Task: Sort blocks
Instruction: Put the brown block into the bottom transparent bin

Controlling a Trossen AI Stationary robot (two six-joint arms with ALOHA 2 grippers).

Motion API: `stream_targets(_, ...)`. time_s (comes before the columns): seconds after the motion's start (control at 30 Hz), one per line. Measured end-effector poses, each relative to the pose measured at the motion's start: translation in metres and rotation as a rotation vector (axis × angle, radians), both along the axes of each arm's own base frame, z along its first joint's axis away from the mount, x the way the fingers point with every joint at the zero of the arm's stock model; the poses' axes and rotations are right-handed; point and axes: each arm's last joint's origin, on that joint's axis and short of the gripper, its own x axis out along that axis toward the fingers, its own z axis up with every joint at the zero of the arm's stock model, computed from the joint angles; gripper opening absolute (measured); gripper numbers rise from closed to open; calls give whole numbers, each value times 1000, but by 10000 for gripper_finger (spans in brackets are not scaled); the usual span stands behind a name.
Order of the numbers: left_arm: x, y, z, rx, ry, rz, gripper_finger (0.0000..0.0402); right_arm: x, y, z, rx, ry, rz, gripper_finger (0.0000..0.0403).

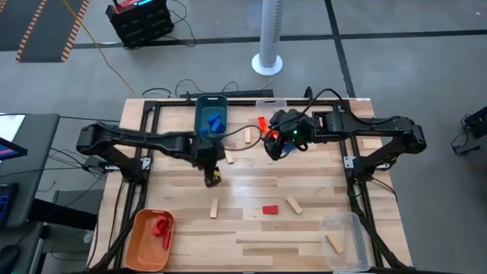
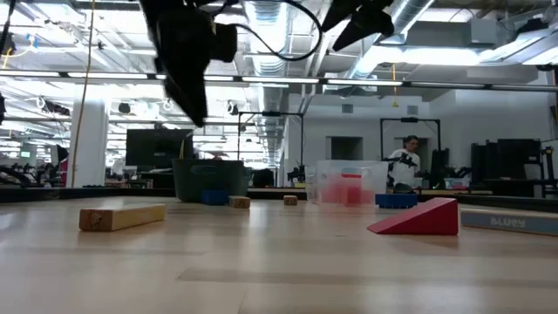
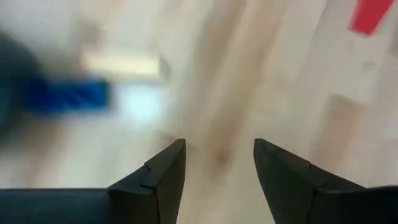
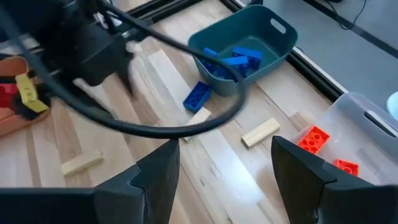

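At the left of the counter (image 1: 251, 243) we see the orange bin (image 1: 137, 255) with red pieces in it, and beyond it the left hand (image 1: 211, 180) hanging over bare wood just in front of the teal bin (image 1: 211, 100). Its fingers stand apart with nothing between them. A blue brick (image 4: 197, 95) lies outside the teal bin against its wall, beside a wooden block (image 4: 199, 116); we judge that the left arm, swinging near, could knock either one farther astray.

Toward the middle, a wooden block (image 1: 214, 208), a red wedge (image 1: 271, 209) and another wooden block (image 1: 293, 204) lie loose and well apart. A grasp that lands on the wedge's slope could let it squirt out.

On the right, the right hand (image 1: 275, 144) waits wide and empty near a clear bin (image 4: 364, 134) holding orange bricks. Both arms crowd the far middle, so they could clash. A second clear bin (image 1: 346, 240) at the near right holds one wooden block.
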Motion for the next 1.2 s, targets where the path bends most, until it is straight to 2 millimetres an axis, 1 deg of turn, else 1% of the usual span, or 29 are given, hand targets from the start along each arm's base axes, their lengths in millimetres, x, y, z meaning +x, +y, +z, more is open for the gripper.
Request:
stream_targets(0.13, -2, -37, -3, -253, 32, 185, 175, -1, 0, -1, -16, 19, 15, 244)
stream_targets(0.23, -4, -65, -7, -343, 53, 309, 173, -1, 0, -1, -23, 21, 21, 244)
stream_targets(0.33, -4, -86, -17, -361, 68, 444, 175, 0, 0, 0, -34, 15, 29, 244)
stream_targets(0.5, -3, -113, -40, -325, 99, 546, 196, 0, 0, 0, -48, 15, 42, 244)
stream_targets(0.63, 5, -124, -56, -322, 89, 592, 232, 1, 3, 1, -49, 14, 52, 244)
stream_targets(0.77, 11, -128, -69, -330, 103, 624, 271, 1, 9, 1, -44, 11, 67, 244)
stream_targets(0.87, 15, -129, -81, -322, 126, 640, 290, 1, 13, 1, -35, 1, 74, 244)
stream_targets(1.0, 18, -130, -90, -313, 150, 644, 297, 2, 17, 2, -30, -19, 83, 244)
stream_targets(1.2, 18, -129, -97, -281, 167, 640, 297, 2, 18, 2, -25, -20, 79, 244)
